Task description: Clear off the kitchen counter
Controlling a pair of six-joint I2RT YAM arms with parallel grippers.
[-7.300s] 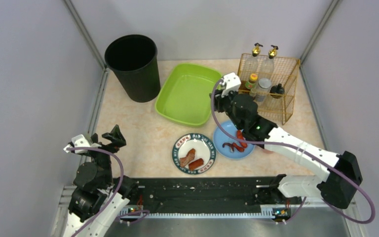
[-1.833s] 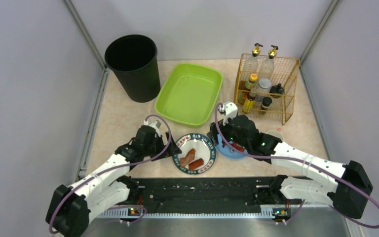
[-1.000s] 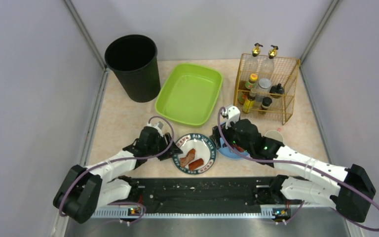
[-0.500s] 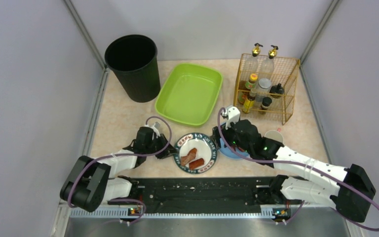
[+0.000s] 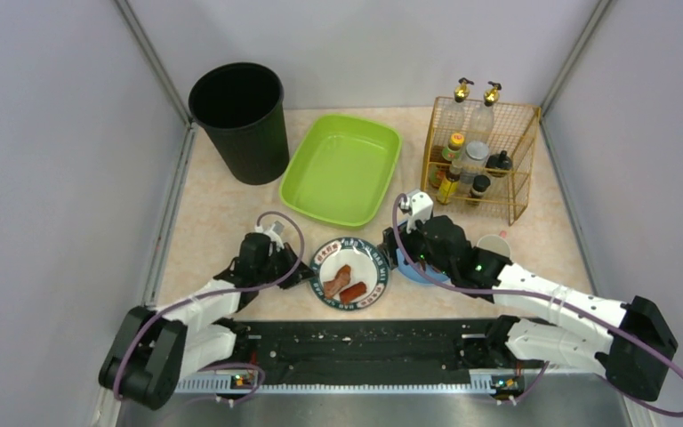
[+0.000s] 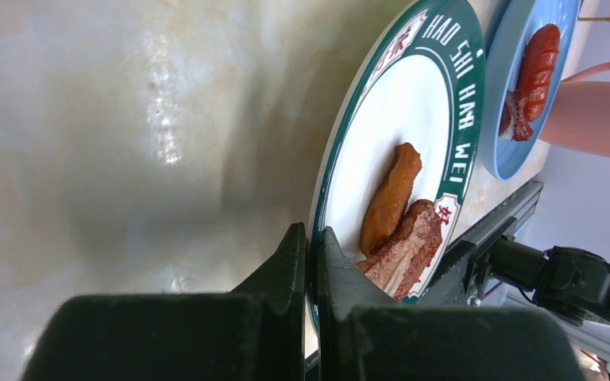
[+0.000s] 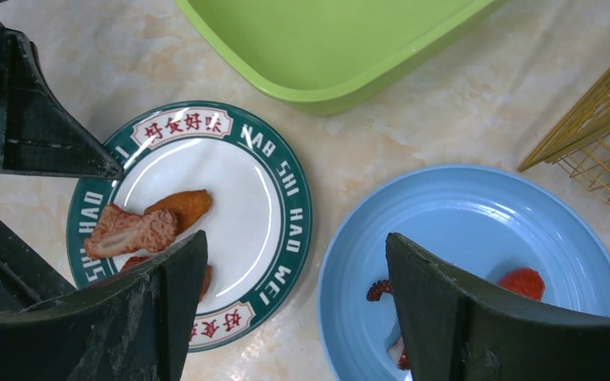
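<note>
Now our left gripper pinches the nine-o'clock rim of the meat plate on the kitchen counter beneath, our right gripper gapes above the blue plate, and next we probably lift level.

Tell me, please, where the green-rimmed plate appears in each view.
Top: plate low centre, between the arms.
Left wrist: plate right of centre, rim in the shut left pincer.
Right wrist: plate left half, below the tray.
Shared landmark: blue plate beside it.
</note>
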